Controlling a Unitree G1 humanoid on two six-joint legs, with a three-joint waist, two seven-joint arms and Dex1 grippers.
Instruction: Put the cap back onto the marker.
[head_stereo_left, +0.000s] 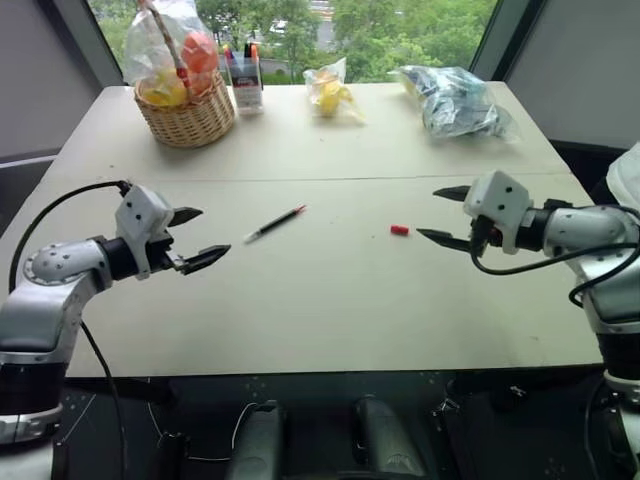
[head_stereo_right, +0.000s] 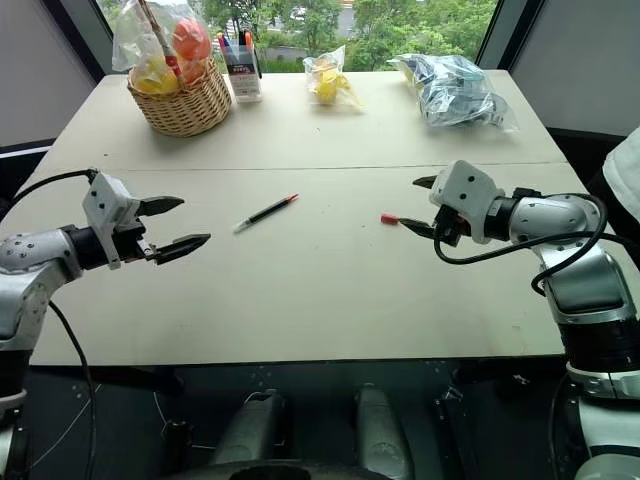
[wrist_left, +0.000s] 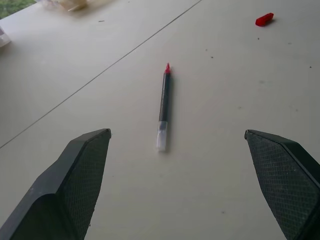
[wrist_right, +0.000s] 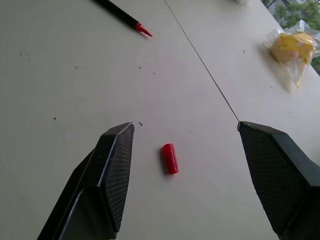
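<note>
The marker (head_stereo_left: 274, 224), a slim black stick with a red tip, lies uncapped on the beige table (head_stereo_left: 320, 300) left of centre; the left wrist view has it straight ahead (wrist_left: 163, 105). The small red cap (head_stereo_left: 399, 230) lies apart to its right, also seen between the right fingers (wrist_right: 170, 158). My left gripper (head_stereo_left: 200, 236) hovers open left of the marker, pointing at it, holding nothing. My right gripper (head_stereo_left: 440, 215) hovers open just right of the cap, empty.
At the table's far edge stand a wicker basket (head_stereo_left: 186, 110) with bagged fruit, a holder of coloured markers (head_stereo_left: 245, 75), a bag with yellow contents (head_stereo_left: 332, 95) and a bluish plastic bag (head_stereo_left: 455, 100). A seam crosses the table behind the marker.
</note>
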